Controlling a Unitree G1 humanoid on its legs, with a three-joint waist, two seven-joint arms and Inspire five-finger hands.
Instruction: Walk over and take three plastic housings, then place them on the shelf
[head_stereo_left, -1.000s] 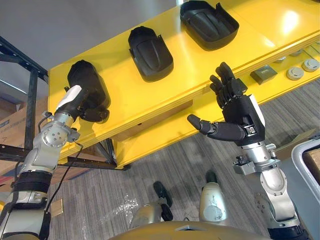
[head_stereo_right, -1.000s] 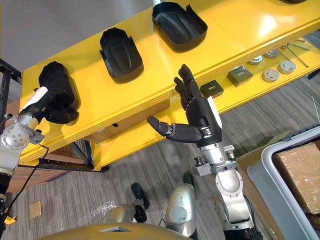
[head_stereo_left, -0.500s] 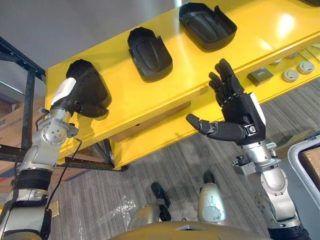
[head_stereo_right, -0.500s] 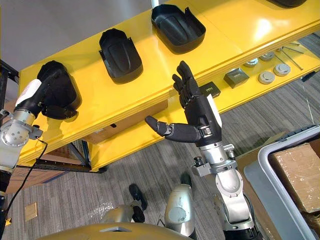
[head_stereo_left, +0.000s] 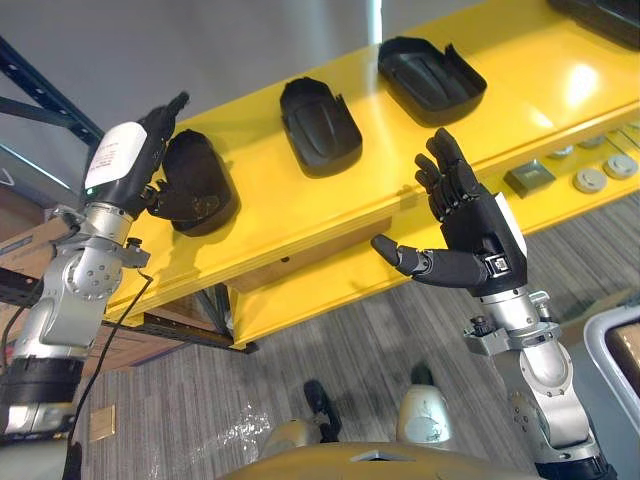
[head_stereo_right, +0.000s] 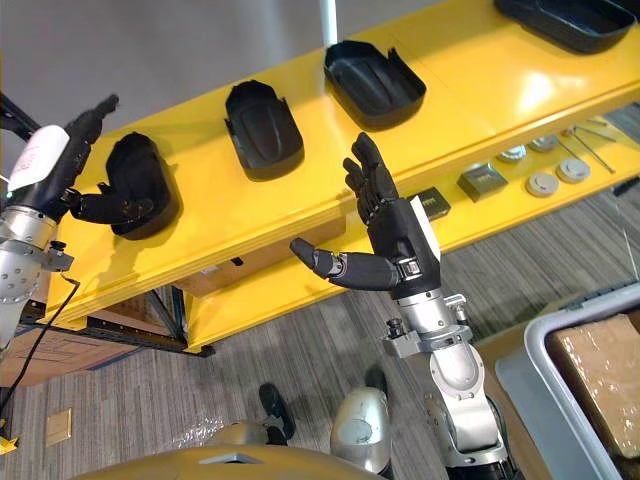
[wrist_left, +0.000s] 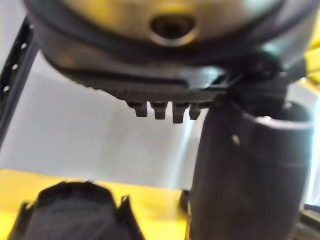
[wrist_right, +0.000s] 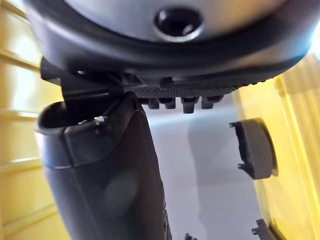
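- I see the yellow shelf carrying four black housings in a row: left housing, middle housing, right housing, and a fourth at the far right.
- My right hand is at the shelf's front edge, fingers spread, empty.
- My left hand is beside the left housing, fingers straight.

housings spaced apart, bare shelf between

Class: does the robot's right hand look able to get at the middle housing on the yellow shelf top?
Probably yes. The right hand is open, just off the front edge of the shelf, and only bare yellow surface lies between it and the middle housing.
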